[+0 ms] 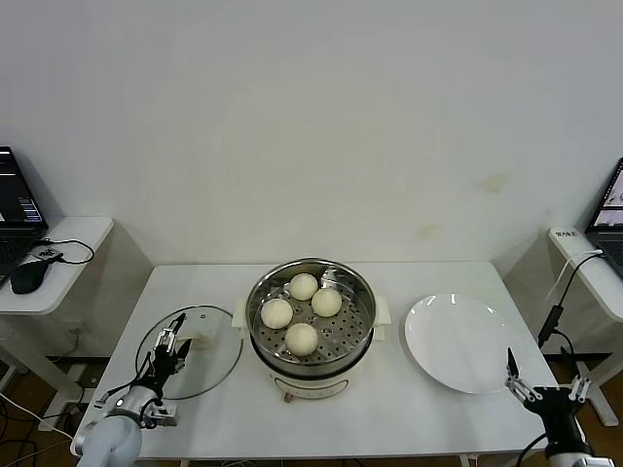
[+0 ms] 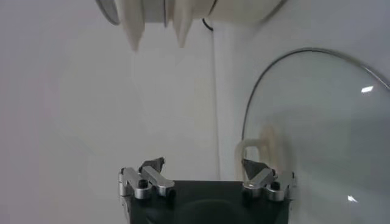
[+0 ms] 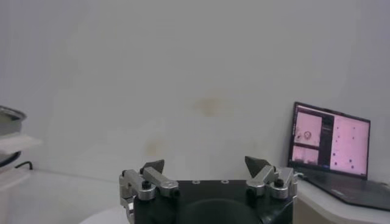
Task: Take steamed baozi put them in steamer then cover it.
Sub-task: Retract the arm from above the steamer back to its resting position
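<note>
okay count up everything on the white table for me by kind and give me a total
Baozi: 4, in the steamer
Steamer: 1
Glass lid: 1
White plate: 1
Total: 7

So it's a plain white table (image 1: 195, 282) pushed up against a white wall, with 3 things sitting right on it. In the middle there's the steamer (image 1: 311, 336), a shiny steel pot on a cream base, lid off. To the robot's left of it the glass cover (image 1: 191, 351) lies flat on the tabletop, close to the steamer but not touching it. On the other side there's a flat white plate (image 1: 458, 342), a bit apart from the steamer and near the table's right edge. Front strip of the table is bare white.
</note>
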Controlling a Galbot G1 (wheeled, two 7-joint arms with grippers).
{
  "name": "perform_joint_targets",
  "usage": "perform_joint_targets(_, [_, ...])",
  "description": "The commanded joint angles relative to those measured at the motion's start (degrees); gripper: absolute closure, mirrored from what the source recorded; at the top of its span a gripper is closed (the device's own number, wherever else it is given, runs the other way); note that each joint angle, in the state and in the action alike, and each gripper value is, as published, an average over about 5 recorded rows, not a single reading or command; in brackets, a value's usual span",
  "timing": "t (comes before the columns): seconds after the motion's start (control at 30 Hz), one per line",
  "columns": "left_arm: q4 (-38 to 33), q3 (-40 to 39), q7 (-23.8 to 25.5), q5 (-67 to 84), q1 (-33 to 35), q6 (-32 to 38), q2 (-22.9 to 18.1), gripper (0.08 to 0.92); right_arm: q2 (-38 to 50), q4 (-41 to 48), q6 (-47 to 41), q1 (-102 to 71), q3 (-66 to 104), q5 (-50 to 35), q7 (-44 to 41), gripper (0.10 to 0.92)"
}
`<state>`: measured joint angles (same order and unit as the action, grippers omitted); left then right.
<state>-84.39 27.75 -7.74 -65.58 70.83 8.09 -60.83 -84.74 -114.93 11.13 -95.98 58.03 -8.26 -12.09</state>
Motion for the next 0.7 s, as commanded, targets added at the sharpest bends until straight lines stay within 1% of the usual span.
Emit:
perform_joint_targets(0.03, [2.99, -1.04, 0.75, -0.86, -3.23, -0.26, 0.26, 0.177, -0.43, 0.34, 0.23, -0.4, 0.27, 0.36, -0.08, 0.203])
perform_joint_targets(0.53, [5.58, -1.88, 1.07, -0.12, -5.92, -1.48, -1.09, 0.177, -0.63, 1.2, 0.6, -0.32, -0.89, 1.24, -0.18, 0.203])
perform_joint_targets(0.63, [6.03, -2.09, 1.37, 0.09, -6.06, -1.92, -1.29, 0.212, -0.67, 1.38, 0.69, -0.27, -1.2, 1.42, -0.2, 0.203])
perform_joint_targets(0.7, [6.41, -2.21, 1.57, 0.06, -6.14, -2.2, -1.44, 0.268, -0.71, 1.47, 0.74, -0.24, -1.45, 1.51, -0.21, 0.202])
